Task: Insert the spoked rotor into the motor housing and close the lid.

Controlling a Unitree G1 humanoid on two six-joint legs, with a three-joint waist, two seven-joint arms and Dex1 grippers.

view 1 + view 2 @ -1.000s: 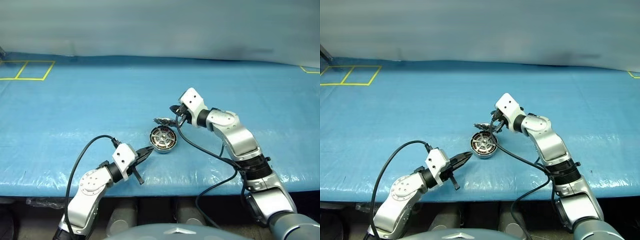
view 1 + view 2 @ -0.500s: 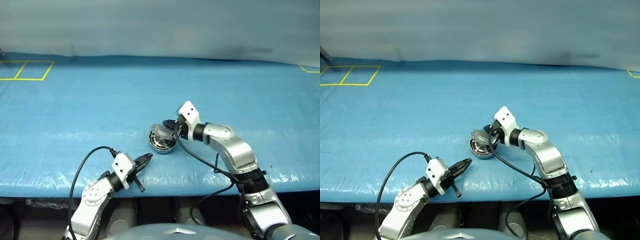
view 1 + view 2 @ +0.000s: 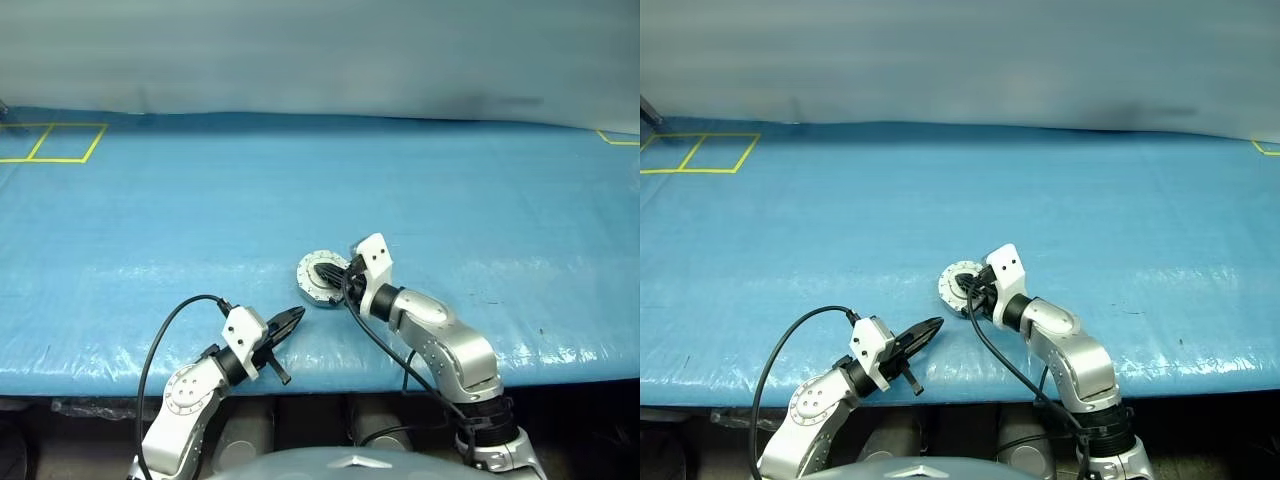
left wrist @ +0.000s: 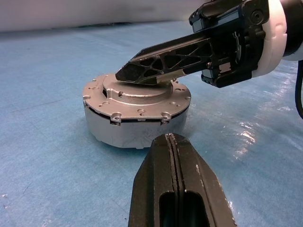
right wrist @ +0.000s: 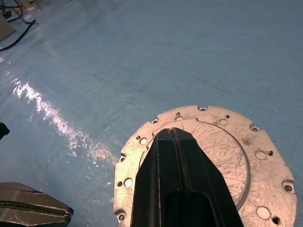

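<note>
Contact between the right end effector (image 4: pixel 124 73) and the lid (image 4: pixel 137 97) is what the coming move is turning on: the two black fingers are pressed together, gripping nothing, and their joined tip is resting on the raised centre of the lid's plain face, or just above it. The lid is sitting flat and level on the motor housing (image 4: pixel 135 127), directly beneath that tip, with a thin dark seam showing between disc and case along the near side. So the assembly is lying straight below the right end effector, its axis standing upright from the surface (image 3: pixel 150 220), and my judgement is that a press straight down along that axis is what is being called for to seat the lid. The spoked rotor is presumably lying inside, hidden by the lid.

Further out, the left end effector (image 3: pixel 291 321) is hovering near the housing on the side toward the robot, also closed and empty, pointing at the case but standing apart from it. It is the farther of the two, though close enough to brace the case.

Beyond both, blue surface is stretching open on every side except the near edge, which is lying close behind the left end effector.
</note>
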